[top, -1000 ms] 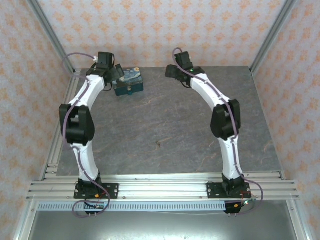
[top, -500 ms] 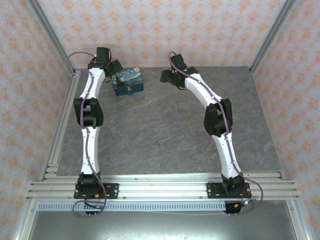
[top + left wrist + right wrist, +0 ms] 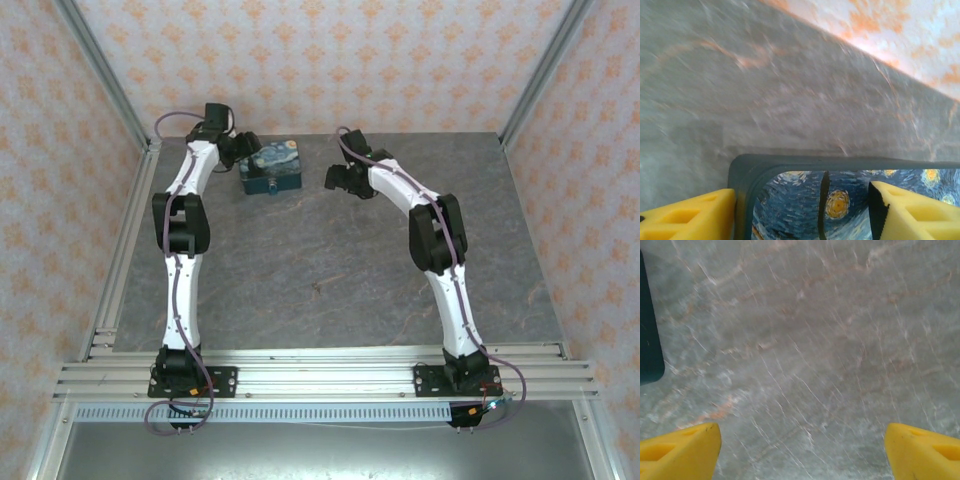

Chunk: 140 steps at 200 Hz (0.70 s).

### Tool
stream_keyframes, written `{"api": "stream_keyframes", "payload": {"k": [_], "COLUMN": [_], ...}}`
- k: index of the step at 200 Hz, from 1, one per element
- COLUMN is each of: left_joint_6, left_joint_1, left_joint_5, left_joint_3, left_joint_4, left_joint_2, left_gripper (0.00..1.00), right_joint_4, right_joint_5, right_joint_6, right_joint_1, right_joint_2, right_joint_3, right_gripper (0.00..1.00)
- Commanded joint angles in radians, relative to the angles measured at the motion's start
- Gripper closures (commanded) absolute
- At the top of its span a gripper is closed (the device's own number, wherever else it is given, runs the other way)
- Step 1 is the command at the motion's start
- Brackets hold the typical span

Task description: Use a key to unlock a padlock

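Observation:
A blue-and-yellow swirl-painted box (image 3: 272,168) stands at the back of the table. My left gripper (image 3: 240,148) is at the box's left end, and its jaws stand apart across the box's corner (image 3: 747,172). One yellow finger (image 3: 695,215) is against the outside of the left wall, and the other finger (image 3: 910,212) is over the painted lid. My right gripper (image 3: 340,178) hovers open over bare table just right of the box, with nothing between its fingers (image 3: 802,430). No padlock or key can be made out.
A tiny dark speck (image 3: 318,289) lies mid-table. The box's dark corner (image 3: 647,330) shows at the left edge of the right wrist view. Patterned walls and metal rails (image 3: 120,280) close in the table. Open stone surface lies in front of the box.
My left gripper has moved right onto the box's left end and its jaws have narrowed. The box has slid a little to the right. My right gripper has come slightly nearer and lower.

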Motion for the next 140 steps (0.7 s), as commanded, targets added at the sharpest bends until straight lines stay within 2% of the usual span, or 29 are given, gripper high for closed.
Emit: {"api": "stream_keyframes", "payload": {"k": [1, 25, 54, 103, 140], "left_joint_6": [0.003, -0.028, -0.094, -0.199, -0.208], "left_joint_1": [-0.075, -0.148, -0.244, -0.403, -0.433], "left_joint_5": [0.053, 0.016, -0.034, -0.146, -0.188], "left_joint_3": [-0.153, -0.394, -0.560, -0.592, -0.590], "left_joint_4": [-0.018, 0.107, 0.186, 0.208, 0.198], "left_joint_2": [-0.082, -0.210, -0.312, -0.339, -0.357], "left_gripper": [0.34, 0.35, 0.34, 0.34, 0.29], "right_joint_4": [0.046, 0.116, 0.160, 0.181, 0.181], "right_joint_5": [-0.015, -0.043, -0.056, -0.099, -0.155], "right_joint_6": [0.025, 0.050, 0.079, 0.102, 0.098], "right_joint_1": [-0.013, -0.030, -0.059, -0.120, -0.130], "right_joint_2": [-0.146, -0.265, -0.418, -0.582, -0.586], "right_joint_3": [-0.103, -0.287, -0.493, -0.711, -0.759], "right_gripper": [0.15, 0.15, 0.15, 0.16, 0.16]}}
